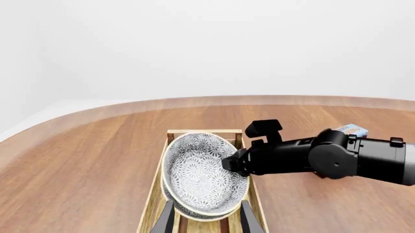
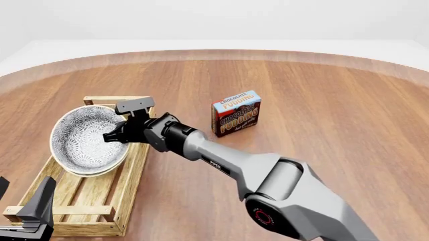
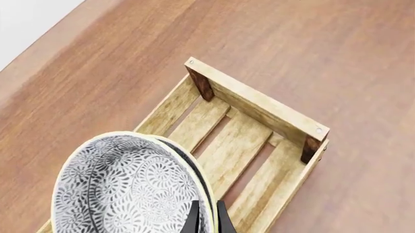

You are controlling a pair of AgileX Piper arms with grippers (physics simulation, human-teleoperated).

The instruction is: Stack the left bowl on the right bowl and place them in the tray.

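Two grey-white patterned bowls [image 2: 84,140] are nested one inside the other and tilted over the far half of the light-wood tray [image 2: 130,175]. My right gripper [image 2: 114,136] reaches across from the right and is shut on the bowls' right rim. The right wrist view shows its fingers pinching both rims [image 3: 207,218], with the bowls [image 3: 123,189] above the tray's slats [image 3: 259,102]. I cannot tell whether the stack touches the slats. My left gripper [image 2: 20,193] is open and empty at the tray's near end, apart from the bowls [image 1: 201,174].
A small chocolate pudding box [image 2: 236,113] stands upright to the right of the tray, behind my right arm [image 2: 221,163]; it also shows in the left wrist view [image 1: 352,130]. The round wooden table's edge [image 2: 214,52] curves around the far side.
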